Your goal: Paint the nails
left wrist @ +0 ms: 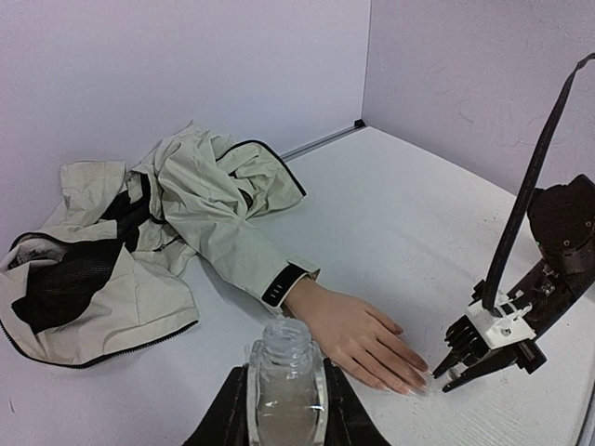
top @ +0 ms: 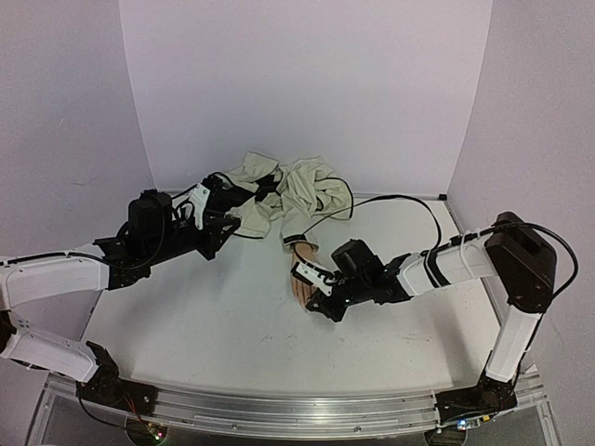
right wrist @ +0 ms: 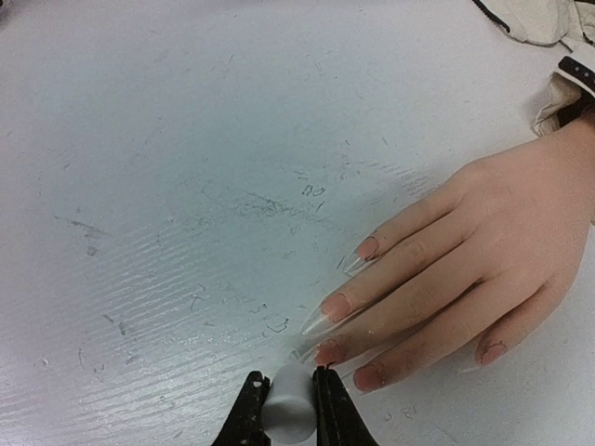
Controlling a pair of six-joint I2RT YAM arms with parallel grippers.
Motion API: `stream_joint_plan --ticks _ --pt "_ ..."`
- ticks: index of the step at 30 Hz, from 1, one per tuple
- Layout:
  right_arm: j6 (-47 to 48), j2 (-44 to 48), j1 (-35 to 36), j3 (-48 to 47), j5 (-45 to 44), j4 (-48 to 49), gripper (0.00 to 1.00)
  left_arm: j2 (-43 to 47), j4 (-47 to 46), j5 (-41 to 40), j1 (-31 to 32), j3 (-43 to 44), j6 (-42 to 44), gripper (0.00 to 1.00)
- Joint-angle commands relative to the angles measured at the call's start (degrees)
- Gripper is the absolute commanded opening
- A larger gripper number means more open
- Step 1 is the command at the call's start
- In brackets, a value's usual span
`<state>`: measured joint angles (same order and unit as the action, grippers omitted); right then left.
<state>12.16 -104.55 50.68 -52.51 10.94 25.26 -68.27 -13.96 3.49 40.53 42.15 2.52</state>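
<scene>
The pale peach mannequin hand (top: 301,260) lies palm down mid-table, with its cream, dark-cuffed sleeve (left wrist: 279,283) behind it. Its long pointed nails (right wrist: 336,308) point at my right gripper (right wrist: 285,398). That gripper is shut on a small white cap (right wrist: 288,401), whose front end is at the middle finger's nail tip. The gripper also shows at the fingertips in the left wrist view (left wrist: 444,372). My left gripper (left wrist: 284,404) is shut on an open clear bottle (left wrist: 285,367), held upright just short of the wrist (left wrist: 358,334). In the top view the left gripper (top: 209,216) is by the jacket.
A crumpled cream jacket (top: 288,190) with dark lining lies at the back of the table against the wall. A black cable (top: 390,200) runs from the right gripper's camera back to the right arm. White walls close off the back and both sides.
</scene>
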Motion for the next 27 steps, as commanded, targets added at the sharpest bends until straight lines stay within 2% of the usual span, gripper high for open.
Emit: stream_joint_plan --ticks 1,7,17,27 --pt "-0.30 4.13 0.40 0.83 -0.17 0.28 0.00 2.06 -2.30 0.80 -0.28 0.74 -0.38 0.00" --pt "-0.76 7.51 0.39 2.83 -1.26 4.34 0.00 1.78 -2.30 0.90 -0.26 1.00 -0.41 0.00" --pt "0.13 2.44 0.38 -1.85 -2.98 3.01 0.00 0.88 -2.30 1.24 -0.28 1.67 -0.37 0.00" --pt "0.21 1.94 0.46 -1.22 -3.84 1.76 0.00 0.85 -2.27 1.18 -0.26 1.49 -0.40 0.00"
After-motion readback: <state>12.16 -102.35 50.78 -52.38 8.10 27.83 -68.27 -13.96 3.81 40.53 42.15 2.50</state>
